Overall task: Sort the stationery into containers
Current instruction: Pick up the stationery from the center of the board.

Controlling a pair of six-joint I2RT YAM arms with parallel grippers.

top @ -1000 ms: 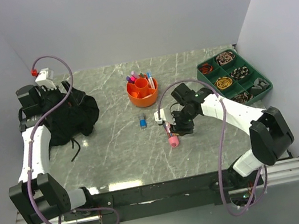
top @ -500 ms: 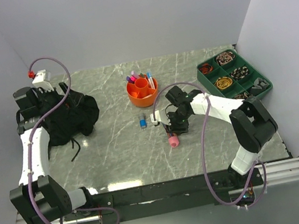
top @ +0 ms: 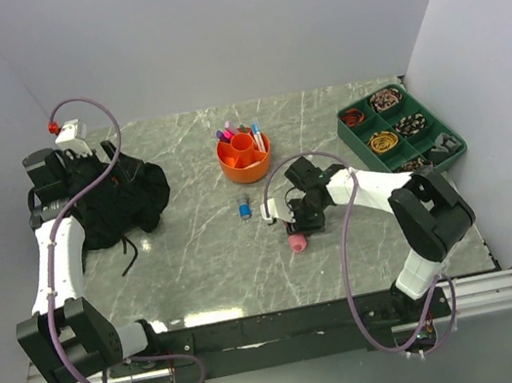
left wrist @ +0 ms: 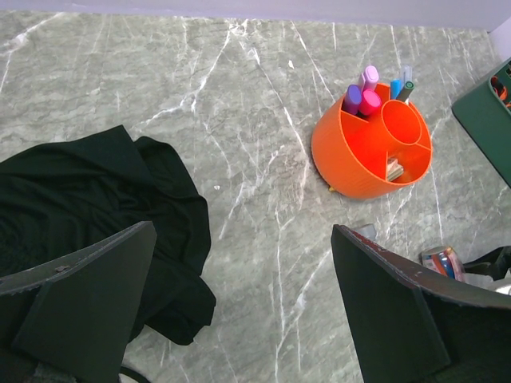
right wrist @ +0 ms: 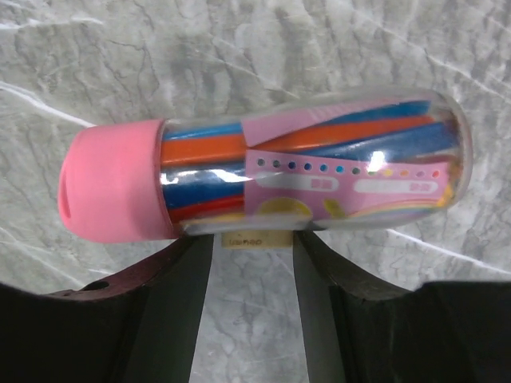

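**Top external view:** set high above and behind the arm bases at 6 o'clock. It tilts down toward 12 o'clock, far enough back to take in the whole bench [top: 197, 251].

**Left wrist view:** rides over the bench's 10 o'clock side and looks obliquely down toward about 2 o'clock at middle range. The left pincer [left wrist: 242, 239] frames its lower edge. It shares the orange holder [left wrist: 351, 159] and black cloth [left wrist: 88, 199] with the top view.

**Right wrist view:** very close, facing down past the right pincer [right wrist: 253, 239]. It shares the pink-capped tube [right wrist: 263, 167] with the top view.
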